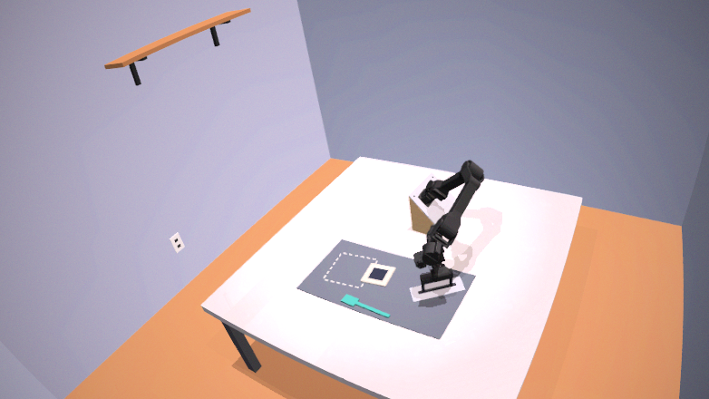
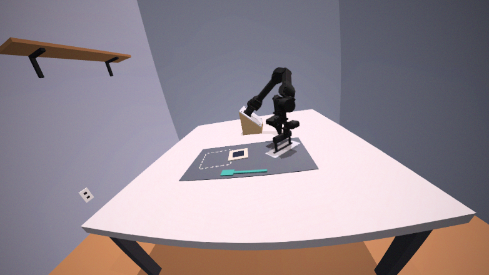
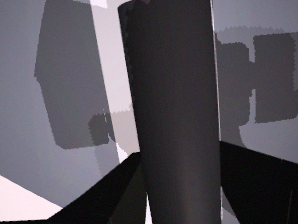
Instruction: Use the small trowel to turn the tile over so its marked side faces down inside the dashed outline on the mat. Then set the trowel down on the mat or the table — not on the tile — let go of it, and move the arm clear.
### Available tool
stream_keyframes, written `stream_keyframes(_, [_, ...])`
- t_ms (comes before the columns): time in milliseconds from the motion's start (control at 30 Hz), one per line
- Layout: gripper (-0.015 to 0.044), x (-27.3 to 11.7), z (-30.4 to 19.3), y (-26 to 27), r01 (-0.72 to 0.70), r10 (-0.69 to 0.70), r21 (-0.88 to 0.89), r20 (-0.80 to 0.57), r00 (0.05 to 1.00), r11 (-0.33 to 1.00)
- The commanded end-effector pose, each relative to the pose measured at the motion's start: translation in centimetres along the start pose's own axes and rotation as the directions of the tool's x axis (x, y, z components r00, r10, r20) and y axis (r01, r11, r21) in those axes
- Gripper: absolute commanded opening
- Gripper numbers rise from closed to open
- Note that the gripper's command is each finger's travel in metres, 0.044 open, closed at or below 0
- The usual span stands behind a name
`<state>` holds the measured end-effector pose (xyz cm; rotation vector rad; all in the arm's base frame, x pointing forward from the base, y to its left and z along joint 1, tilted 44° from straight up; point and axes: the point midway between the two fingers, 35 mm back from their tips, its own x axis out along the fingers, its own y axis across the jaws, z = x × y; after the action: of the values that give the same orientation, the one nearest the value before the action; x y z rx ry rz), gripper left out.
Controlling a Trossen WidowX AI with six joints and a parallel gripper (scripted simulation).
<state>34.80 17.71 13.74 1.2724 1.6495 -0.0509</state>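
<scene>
Handle grip, well apart from square cream-framed tile [image 1: 378,274] [image 2: 238,154]
Clamped flat white plate's [image 1: 417,295] [image 2: 273,154] [image 3: 112,65] black cylindrical handle [image 1: 429,279] [image 2: 280,138] [image 3: 175,90] in gripper [image 1: 437,274] [image 2: 282,133] [image 3: 177,156].

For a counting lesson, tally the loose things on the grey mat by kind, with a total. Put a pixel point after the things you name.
Square cream tile with dark centre [image 1: 378,274] [image 2: 238,154]: 1
Flat teal paddle-shaped tool [image 1: 351,300] [image 2: 227,172]: 1
Pale flat-plated tool with black bar handle [image 1: 415,294] [image 2: 273,154] [image 3: 175,100]: 1
Total: 3
</scene>
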Motion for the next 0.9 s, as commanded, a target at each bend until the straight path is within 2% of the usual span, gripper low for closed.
stream_keyframes(0, [0.0130,0.05,0.07,0.00,0.001,-0.001,0.001,0.004,1.000,1.000])
stream_keyframes(400, [0.0130,0.05,0.07,0.00,0.001,-0.001,0.021,0.004,1.000,1.000])
stream_keyframes(867, [0.0130,0.05,0.07,0.00,-0.001,-0.001,0.419,0.004,1.000,0.908])
